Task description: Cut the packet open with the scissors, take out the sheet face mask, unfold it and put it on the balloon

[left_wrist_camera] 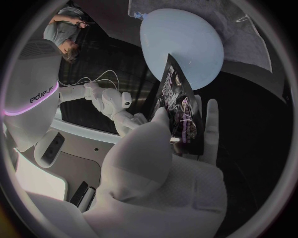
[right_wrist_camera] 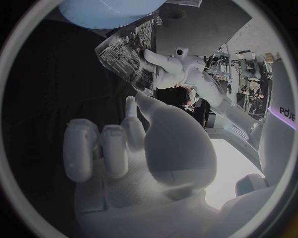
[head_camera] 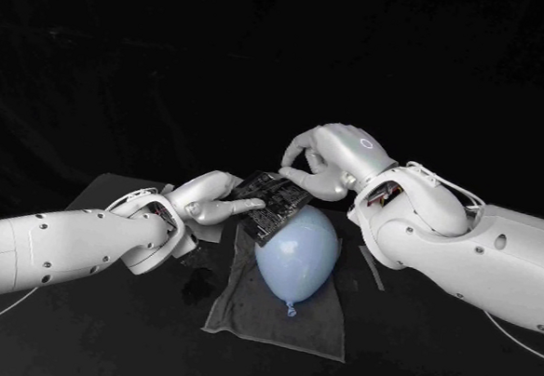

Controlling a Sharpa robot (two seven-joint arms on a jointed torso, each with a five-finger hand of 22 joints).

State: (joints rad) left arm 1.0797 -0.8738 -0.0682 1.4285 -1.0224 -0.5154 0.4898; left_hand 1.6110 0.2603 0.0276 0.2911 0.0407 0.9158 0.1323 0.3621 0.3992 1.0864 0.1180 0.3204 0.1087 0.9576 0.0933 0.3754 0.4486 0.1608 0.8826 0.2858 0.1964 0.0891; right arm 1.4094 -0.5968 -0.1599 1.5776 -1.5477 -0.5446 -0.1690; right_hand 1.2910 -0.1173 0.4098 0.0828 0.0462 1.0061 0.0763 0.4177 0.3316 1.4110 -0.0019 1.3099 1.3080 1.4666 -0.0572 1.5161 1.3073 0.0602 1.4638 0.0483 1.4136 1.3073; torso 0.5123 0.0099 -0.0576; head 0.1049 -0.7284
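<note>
A dark printed packet (head_camera: 270,204) is held up well above the table, over the top end of the pale blue balloon (head_camera: 299,255). My left hand (head_camera: 220,203) grips the packet's left side, with its fingers (left_wrist_camera: 211,130) lying flat along the face of the packet (left_wrist_camera: 181,110). My right hand (head_camera: 333,161) reaches in from the right. Its thumb and one finger meet at the upper corner of the packet (right_wrist_camera: 129,53), and its other fingers (right_wrist_camera: 99,151) are curled in. The balloon lies on a grey cloth (head_camera: 268,324), knot toward me.
A small dark object (head_camera: 196,280), perhaps the scissors, lies on the table just left of the cloth. A thin pale strip (head_camera: 372,268) lies to the right of the balloon. Black table stretches around the cloth on all sides.
</note>
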